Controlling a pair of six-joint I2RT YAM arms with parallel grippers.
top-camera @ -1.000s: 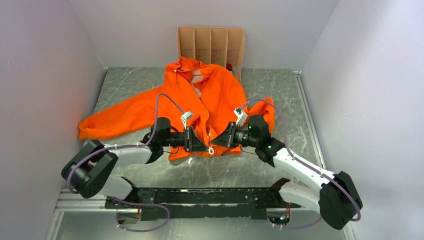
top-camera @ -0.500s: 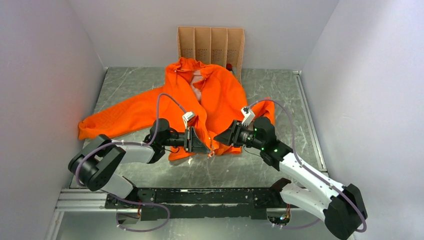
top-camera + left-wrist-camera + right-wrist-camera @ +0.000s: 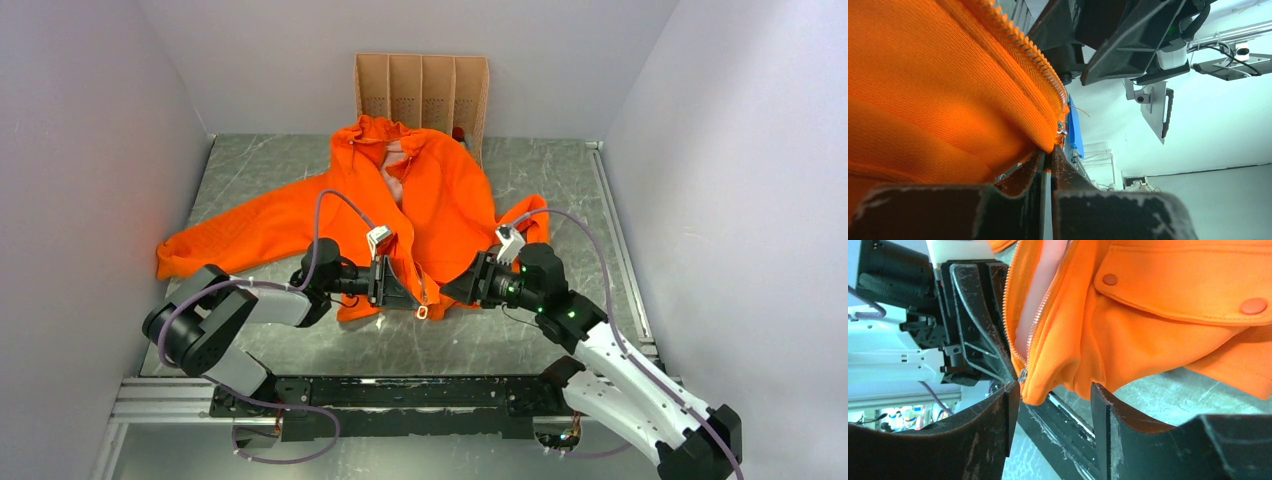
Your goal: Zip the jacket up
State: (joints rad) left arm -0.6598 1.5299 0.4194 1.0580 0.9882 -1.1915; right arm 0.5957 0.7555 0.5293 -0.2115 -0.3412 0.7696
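We see the jacket (image 3: 445, 200) lying spread on the worktop (image 3: 565, 190), collar at the far side just before a cardboard rack (image 3: 420, 90), one sleeve stretched out to the left and the hem toward the arms. The front is parted, with pale lining showing between the two rows of the zipper (image 3: 1034, 327).

The left arm (image 3: 255, 305) is folded low at the near left, its forearm running almost level over the worktop and pointing right. The left claw (image 3: 400, 290) sits at the middle of the hem. In its wrist view we find its fingers (image 3: 1023, 172) drawn together to a thin slit, nipping the bottom edge of the orange cloth right where the zipper teeth end.

The right arm (image 3: 610, 355) climbs from the near right corner, bends at the elbow and reaches left, so the two claws face each other across the hem, close together. The right claw (image 3: 1055, 390) is spread wide and grips nothing: the lower corner of the other front panel hangs in the gap, its zipper end close against the left-hand finger, though we cannot tell whether they touch. A pocket flap (image 3: 1188, 285) with two snaps lies just beyond.

A small zip pull (image 3: 422, 312) shows at the hem, between the claws
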